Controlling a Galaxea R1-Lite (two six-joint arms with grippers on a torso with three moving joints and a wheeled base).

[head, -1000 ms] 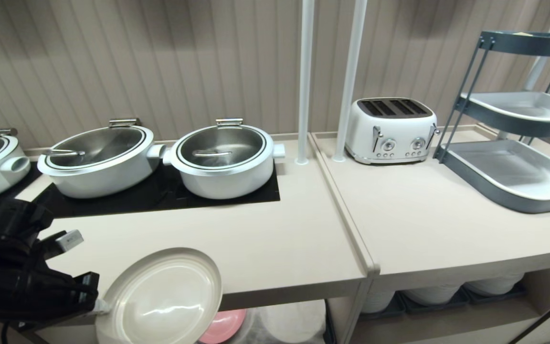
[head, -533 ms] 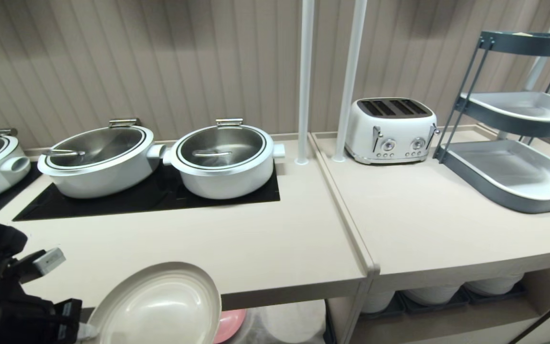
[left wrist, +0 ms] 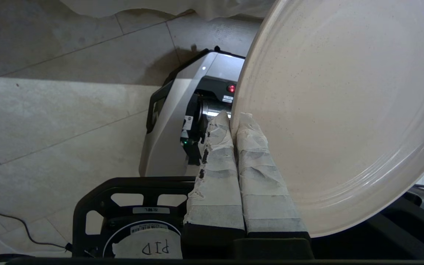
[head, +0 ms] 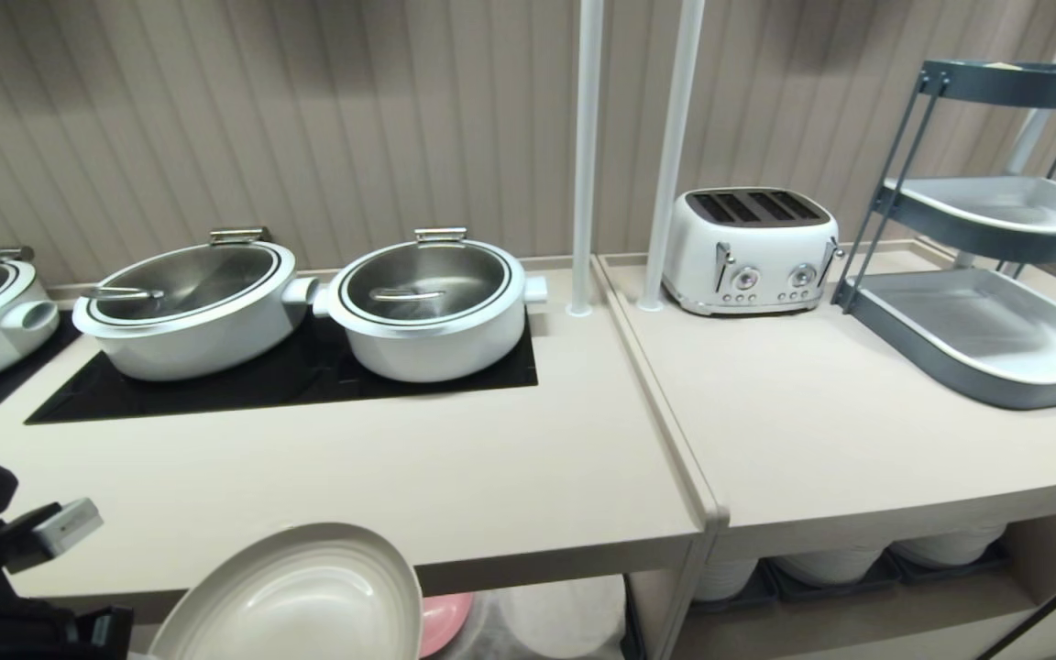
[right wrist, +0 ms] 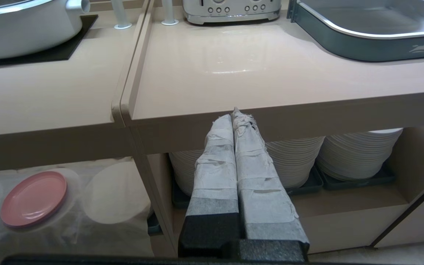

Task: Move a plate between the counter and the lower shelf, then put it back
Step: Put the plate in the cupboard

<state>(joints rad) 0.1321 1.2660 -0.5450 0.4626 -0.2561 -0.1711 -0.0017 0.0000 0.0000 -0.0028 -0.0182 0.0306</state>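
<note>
Left wrist view, left gripper clamped on the plate rim, plate off the counter front edge, right gripper closed, empty.

White toaster, two lidded pots on hob, grey tiered rack, pink plate

The left gripper has drawn back, carrying the plate away from the counter edge and tilting it flatter.
</note>
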